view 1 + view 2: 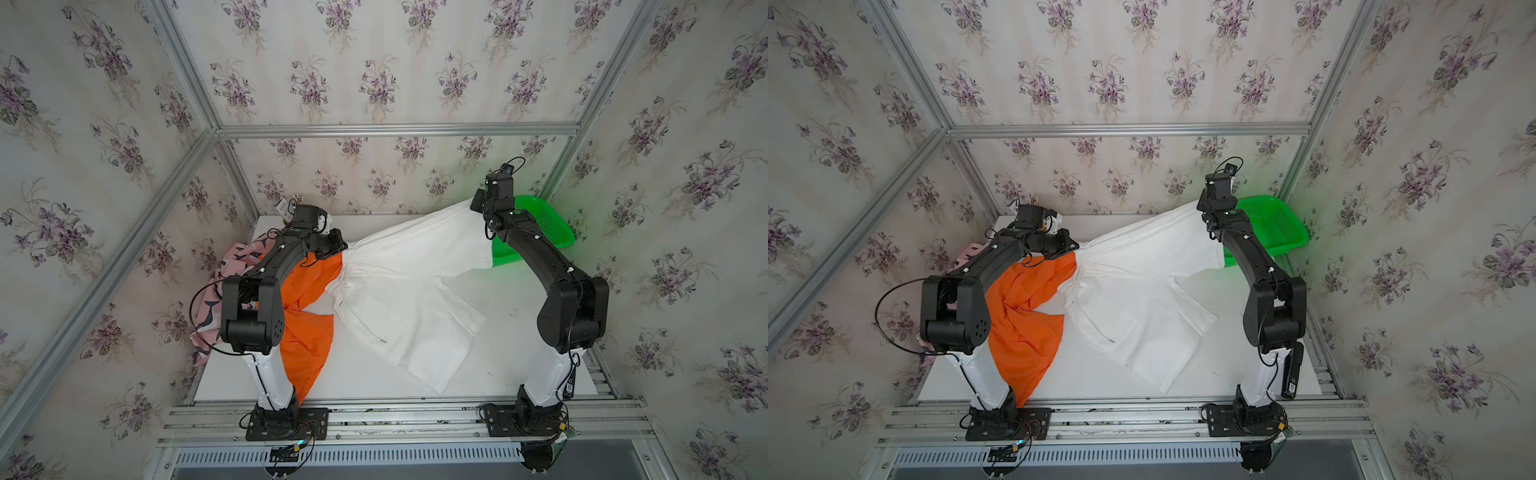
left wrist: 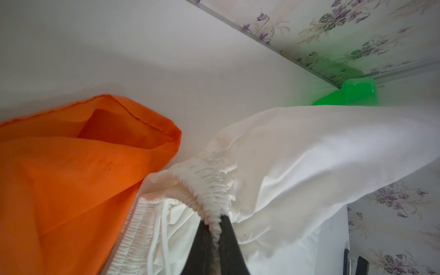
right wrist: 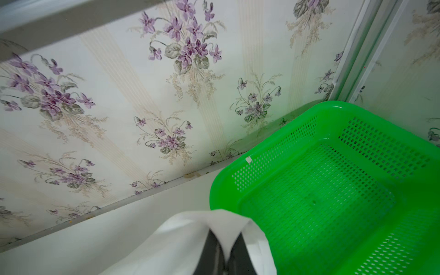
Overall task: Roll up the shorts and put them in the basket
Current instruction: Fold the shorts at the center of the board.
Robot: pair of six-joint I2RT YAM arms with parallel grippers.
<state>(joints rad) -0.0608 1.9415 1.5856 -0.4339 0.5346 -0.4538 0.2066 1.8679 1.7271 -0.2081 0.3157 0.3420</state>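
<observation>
Now, white shorts (image 1: pixel 407 286): held stretched between both grippers at the table's (image 1: pixel 519 324) rear; legs are draped toward 5 o'clock.
left gripper (image 2: pixel 215 229): clenched on the elastic waistband.
right gripper (image 3: pixel 225 247): clenched on a hem corner beside the green basket (image 3: pixel 273 157).
held edge, long axis: judged to run from left gripper toward 2–3 o'clock.
orange shorts (image 1: pixel 307 328): at 7 o'clock of left gripper.
</observation>
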